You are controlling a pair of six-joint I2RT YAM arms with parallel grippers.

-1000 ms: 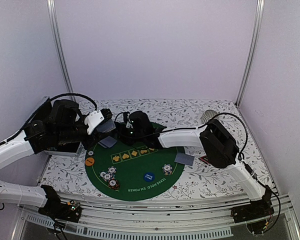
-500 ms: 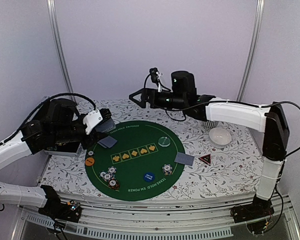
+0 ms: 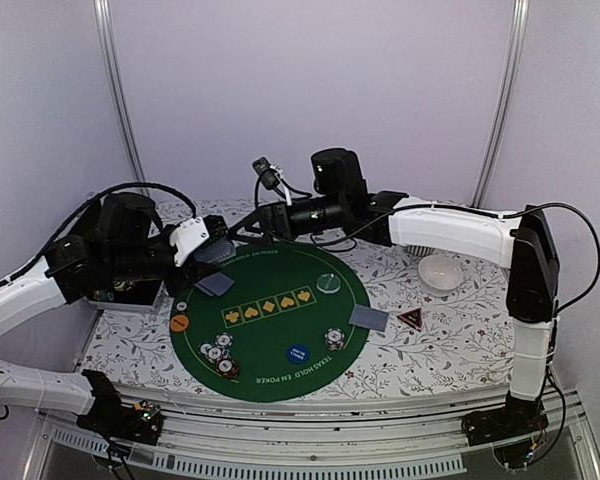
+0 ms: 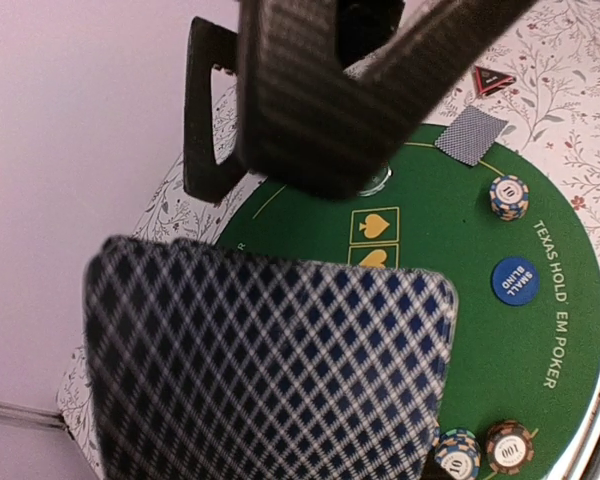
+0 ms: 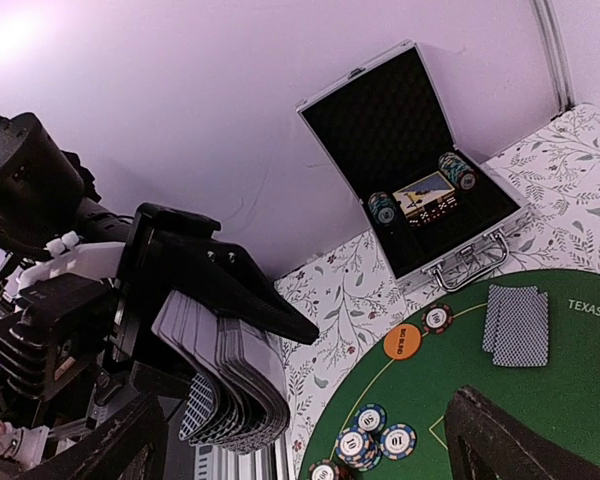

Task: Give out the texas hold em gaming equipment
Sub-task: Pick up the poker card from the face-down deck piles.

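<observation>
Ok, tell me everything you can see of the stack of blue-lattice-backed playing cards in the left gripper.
The stack of blue-lattice-backed playing cards is pinched in the left gripper, one black finger across its top. Backs show a dark blue and white diamond lattice, corners rounded. The cards are splayed, edges stepped, not squared. It hangs in the air near the far-left rim of the round green felt mat.

Soft lilac light, faint shadows, close cards (image 4: 270, 370) blurred, wide-angle wrist views
</observation>
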